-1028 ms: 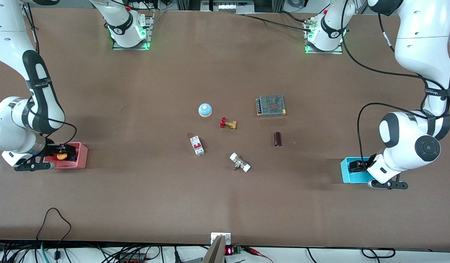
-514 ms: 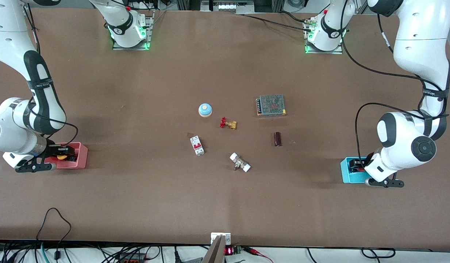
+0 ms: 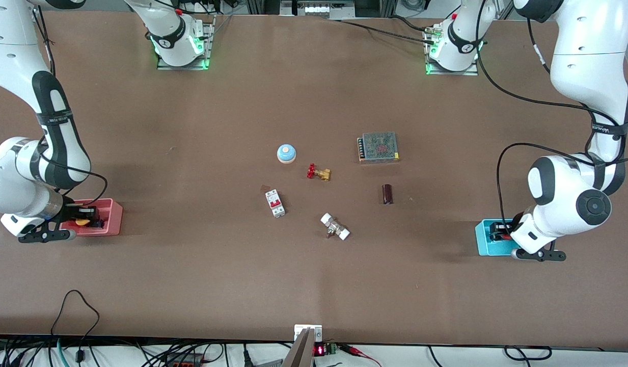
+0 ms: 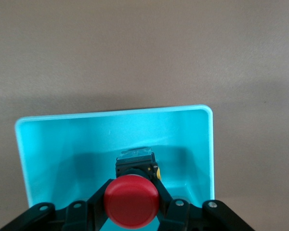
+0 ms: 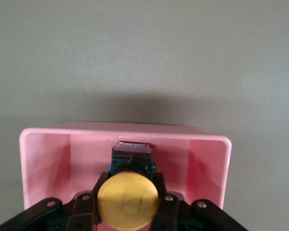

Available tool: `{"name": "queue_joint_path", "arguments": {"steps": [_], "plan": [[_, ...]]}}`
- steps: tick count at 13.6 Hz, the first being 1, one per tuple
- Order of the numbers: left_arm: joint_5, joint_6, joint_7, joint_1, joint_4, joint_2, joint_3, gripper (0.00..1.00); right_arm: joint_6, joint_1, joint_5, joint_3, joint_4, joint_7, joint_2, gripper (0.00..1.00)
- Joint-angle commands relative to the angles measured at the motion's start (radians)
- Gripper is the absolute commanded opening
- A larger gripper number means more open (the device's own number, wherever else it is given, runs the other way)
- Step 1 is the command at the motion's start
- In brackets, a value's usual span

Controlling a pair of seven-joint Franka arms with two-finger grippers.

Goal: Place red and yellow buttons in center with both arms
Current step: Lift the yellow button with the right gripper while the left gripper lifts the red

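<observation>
Left gripper [image 4: 131, 219] fingers clamped on red button [image 4: 131, 201] in cyan bin [image 4: 209, 144], right gripper [image 5: 127, 216] fingers clamped on yellow button [image 5: 127, 200] in pink bin [image 5: 221, 163]

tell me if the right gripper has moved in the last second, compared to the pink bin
Yes, slightly. The right gripper, shut on the yellow button, has drawn back along the pink bin toward the right arm's end of the table, and remains over it.

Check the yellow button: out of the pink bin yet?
Not out. The yellow button sits inside the pink bin, its walls around it, with the right claw closed on its body.
</observation>
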Motion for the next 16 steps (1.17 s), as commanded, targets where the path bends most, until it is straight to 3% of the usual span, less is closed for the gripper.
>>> {"name": "queue_joint_path", "arguments": {"steps": [1,6,10,13,16], "plan": [[-0.004,-0.077,0.001,0.001,0.008,-0.079,-0.001,0.31,-0.084,-0.002,-0.017,0.01,0.025,-0.009,-0.053,0.24],[-0.004,-0.192,-0.081,-0.052,0.026,-0.155,-0.018,0.3,-0.303,0.068,0.003,0.044,0.016,0.055,-0.231,0.23],[-0.007,-0.215,-0.239,-0.15,0.009,-0.153,-0.027,0.3,-0.316,0.158,0.05,0.108,-0.032,0.248,-0.234,0.23],[-0.016,-0.203,-0.342,-0.215,-0.001,-0.133,-0.027,0.3,-0.307,0.244,0.05,0.111,-0.032,0.298,-0.191,0.23],[-0.018,-0.079,-0.439,-0.271,-0.064,-0.121,-0.028,0.3,-0.245,0.297,0.052,0.111,-0.032,0.298,-0.112,0.23]]}}
